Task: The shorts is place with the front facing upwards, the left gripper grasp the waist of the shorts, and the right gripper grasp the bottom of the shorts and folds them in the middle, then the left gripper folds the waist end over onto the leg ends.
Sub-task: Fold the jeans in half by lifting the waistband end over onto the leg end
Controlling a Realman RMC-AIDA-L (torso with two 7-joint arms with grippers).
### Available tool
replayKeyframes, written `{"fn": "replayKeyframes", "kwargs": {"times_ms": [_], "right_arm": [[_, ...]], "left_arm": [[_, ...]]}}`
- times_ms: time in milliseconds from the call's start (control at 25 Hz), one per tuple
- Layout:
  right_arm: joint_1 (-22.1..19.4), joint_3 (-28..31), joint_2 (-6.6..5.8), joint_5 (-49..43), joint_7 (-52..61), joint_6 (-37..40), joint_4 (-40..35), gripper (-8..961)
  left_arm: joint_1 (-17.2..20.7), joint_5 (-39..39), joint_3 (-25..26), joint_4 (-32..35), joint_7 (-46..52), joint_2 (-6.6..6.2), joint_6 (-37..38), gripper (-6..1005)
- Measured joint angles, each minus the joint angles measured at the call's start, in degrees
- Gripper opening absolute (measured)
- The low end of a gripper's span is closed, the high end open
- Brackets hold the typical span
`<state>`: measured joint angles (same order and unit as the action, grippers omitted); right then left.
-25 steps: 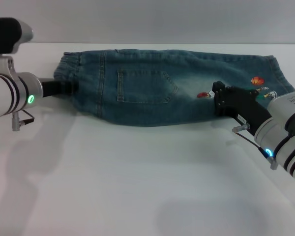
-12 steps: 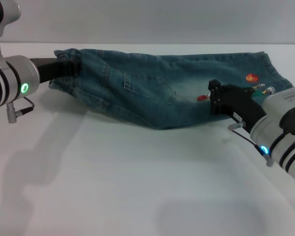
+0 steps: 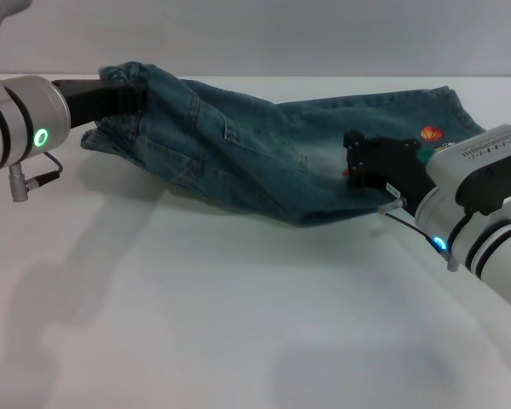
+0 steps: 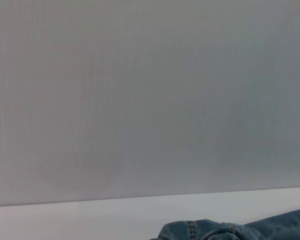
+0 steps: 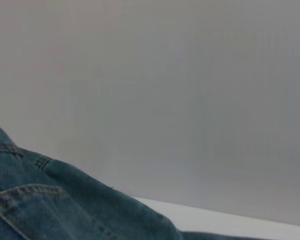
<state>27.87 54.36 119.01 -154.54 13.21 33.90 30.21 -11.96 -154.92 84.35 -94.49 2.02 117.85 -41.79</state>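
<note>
The blue denim shorts (image 3: 255, 153) lie folded lengthwise across the far side of the white table (image 3: 238, 324). My left gripper (image 3: 132, 98) is shut on the gathered waist (image 3: 123, 75) and holds it raised off the table at the far left, so the fabric sags toward the middle. The leg ends (image 3: 462, 106) lie flat at the far right, with an orange emblem (image 3: 430, 133) near them. My right gripper (image 3: 351, 160) rests on the shorts just left of the emblem. Denim shows low in the left wrist view (image 4: 240, 231) and in the right wrist view (image 5: 50, 210).
The white table stretches bare toward me in front of the shorts. A pale wall rises behind the table's far edge (image 3: 324, 77).
My left gripper has lifted the waist up and drawn it to the right, bunching the fabric. The right gripper and the leg ends have shifted slightly left.
</note>
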Motion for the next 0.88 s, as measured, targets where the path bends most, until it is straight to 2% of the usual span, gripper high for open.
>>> {"fn": "replayKeyframes", "kwargs": {"times_ms": [600,880], "right_arm": [[3.47,-7.86,0.42,0.19,7.37,-2.65,-0.25,-1],[6.26,-11.87,0.44,0.22,11.58,-4.01,-0.24,-1]], "left_arm": [[0.36,1.79,-0.58,-6.02,-1.28,-0.03,-1.45,127],[0.46,3.11,-0.71,-7.74,-2.2,-0.06,-1.46,120]]}}
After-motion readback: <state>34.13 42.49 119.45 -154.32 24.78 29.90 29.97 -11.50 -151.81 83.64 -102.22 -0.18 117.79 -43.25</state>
